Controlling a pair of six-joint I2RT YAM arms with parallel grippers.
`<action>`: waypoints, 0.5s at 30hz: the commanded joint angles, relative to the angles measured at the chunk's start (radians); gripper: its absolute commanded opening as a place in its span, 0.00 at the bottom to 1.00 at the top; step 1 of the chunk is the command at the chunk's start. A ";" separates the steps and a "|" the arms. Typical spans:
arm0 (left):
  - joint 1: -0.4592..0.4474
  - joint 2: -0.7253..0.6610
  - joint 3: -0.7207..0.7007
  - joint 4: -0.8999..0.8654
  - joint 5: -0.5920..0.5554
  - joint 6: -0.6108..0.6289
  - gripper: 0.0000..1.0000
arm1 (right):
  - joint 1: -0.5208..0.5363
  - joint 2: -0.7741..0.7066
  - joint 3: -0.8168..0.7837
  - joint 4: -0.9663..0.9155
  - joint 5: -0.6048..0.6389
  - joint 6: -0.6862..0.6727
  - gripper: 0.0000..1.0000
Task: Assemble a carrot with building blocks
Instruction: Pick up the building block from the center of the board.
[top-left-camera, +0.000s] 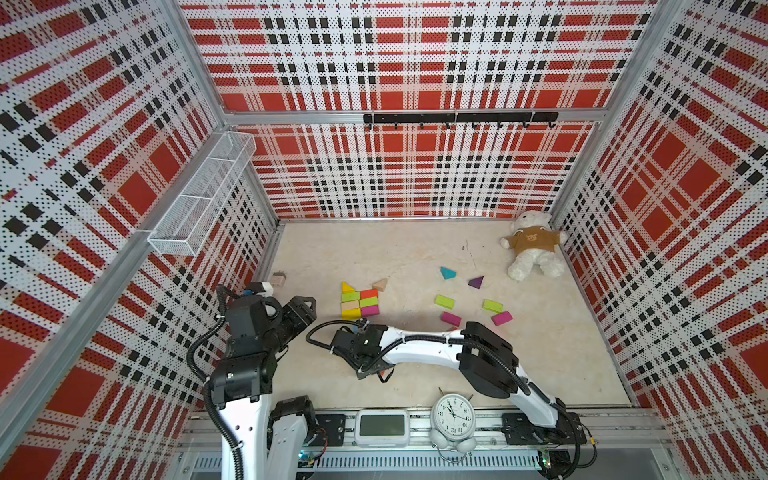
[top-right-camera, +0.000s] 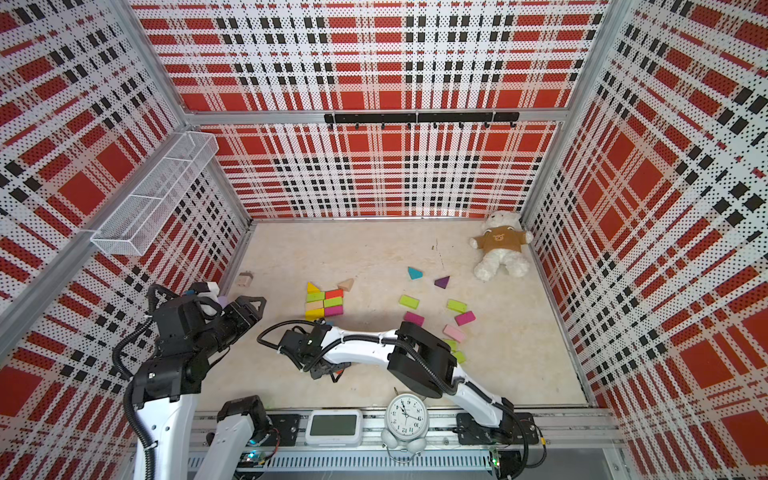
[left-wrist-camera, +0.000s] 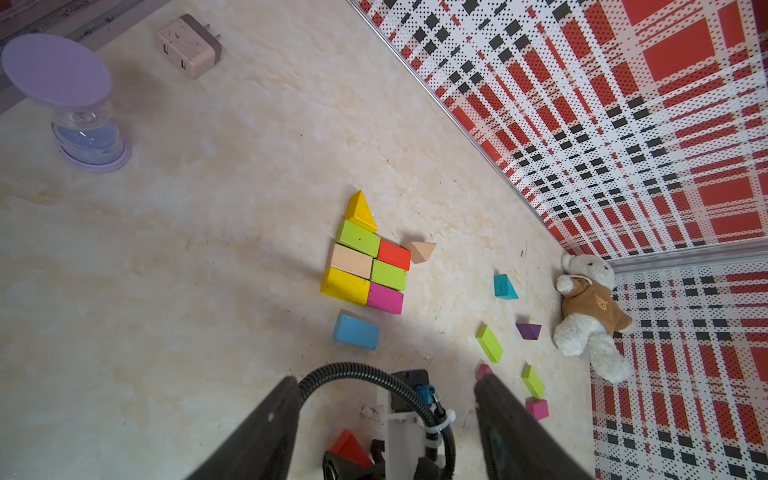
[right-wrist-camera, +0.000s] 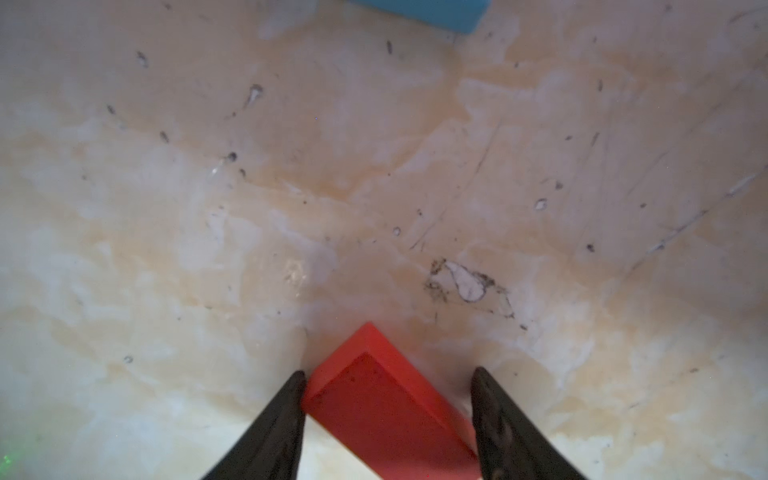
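Both top views look steeply down from up front over the whole beige marbled tabletop (top-left-camera: 415, 257), left wrist shares their colourful wooden block cluster (left-wrist-camera: 365, 266) from lower, right wrist hugs the surface.

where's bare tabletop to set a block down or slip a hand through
Bare: the far strip between the plug cube and teddy bear, behind the built cluster; the stretch from cluster to hourglass. Crowded: the loose green block and magenta block patch beside the right arm.

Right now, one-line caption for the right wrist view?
Right gripper straddling a red block on the table, blue block just ahead.
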 joint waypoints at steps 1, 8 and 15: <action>-0.003 -0.011 -0.013 0.024 0.015 -0.003 0.70 | 0.008 -0.012 -0.013 -0.029 0.018 -0.025 0.54; 0.023 -0.015 -0.021 0.023 0.020 -0.010 0.70 | -0.001 0.010 0.031 -0.028 0.020 -0.151 0.35; 0.070 -0.020 -0.039 0.031 0.023 -0.016 0.69 | -0.042 -0.011 0.016 0.051 0.005 -0.314 0.26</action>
